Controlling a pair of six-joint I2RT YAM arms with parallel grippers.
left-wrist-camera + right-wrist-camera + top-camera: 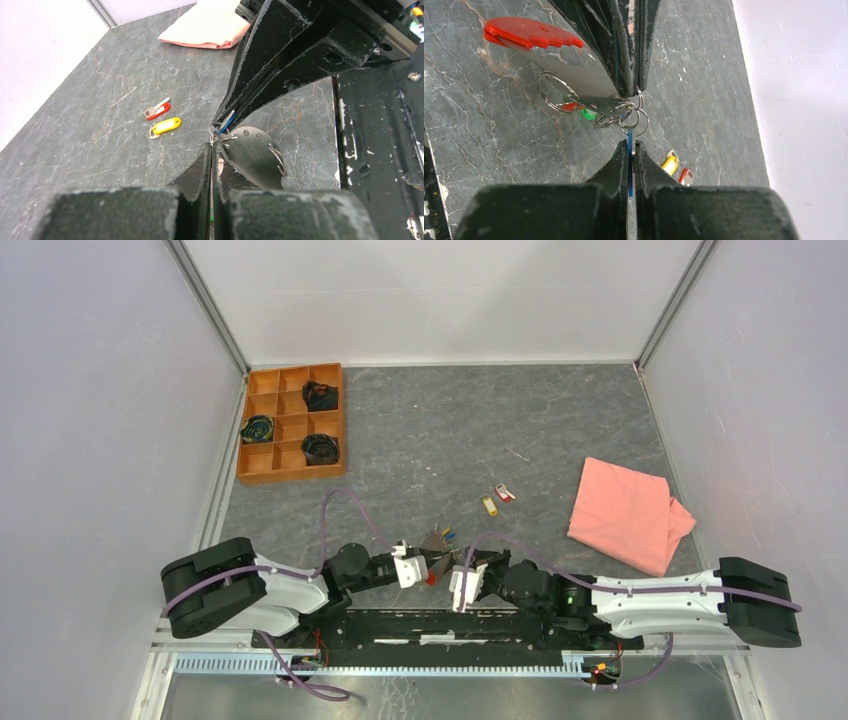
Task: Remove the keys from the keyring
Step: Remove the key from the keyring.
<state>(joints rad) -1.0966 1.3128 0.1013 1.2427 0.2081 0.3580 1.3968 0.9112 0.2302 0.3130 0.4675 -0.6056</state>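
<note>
The keyring's grey metal plate, with a red grip at one end, hangs off the table between my two grippers, with its thin metal rings bunched at its other end. My left gripper is shut on one of those rings. Facing it tip to tip, my right gripper is shut on a blue key that is still on the rings. A green key head peeks out behind the plate. A yellow key and a red key lie loose on the table beyond the grippers.
A folded pink cloth lies at the right. An orange compartment tray holding dark coiled items stands at the far left. White walls close in the grey table on three sides.
</note>
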